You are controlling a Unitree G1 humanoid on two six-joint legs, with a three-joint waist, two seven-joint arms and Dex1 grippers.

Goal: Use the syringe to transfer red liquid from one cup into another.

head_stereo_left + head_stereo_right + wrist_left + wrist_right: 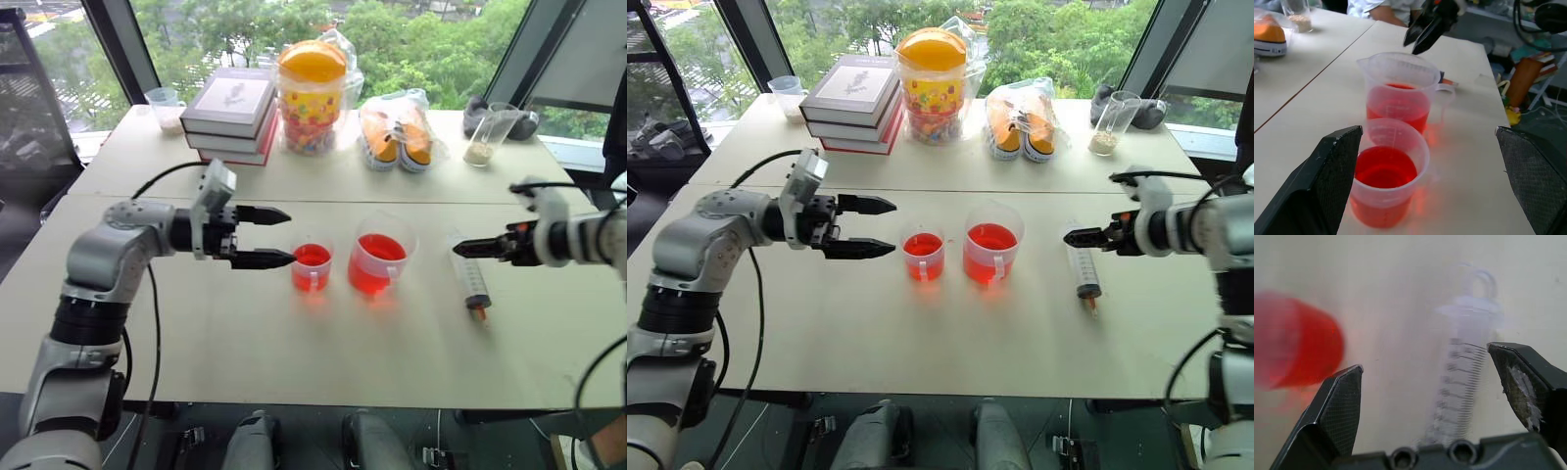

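The syringe (471,276) lies flat on the white table, to the right of the cups, its orange-red tip toward the front edge. My right gripper (460,249) hovers just above its upper end, open, with the syringe (1462,372) lying below between the spread fingers (1337,411) and untouched. The larger cup (380,262) of red liquid (1396,105) stands mid-table. The smaller cup (313,266), also holding red liquid, stands just left of it. My left gripper (291,236) is open and level, pointing at the smaller cup (1385,176) from the left, its tips close to the rim.
Along the table's back stand a stack of books (231,116), a candy jar with an orange lid (312,96), bagged shoes (400,137) and two clear cups with beige grains (487,137), (167,110). A seam (392,201) joins the two tabletops.
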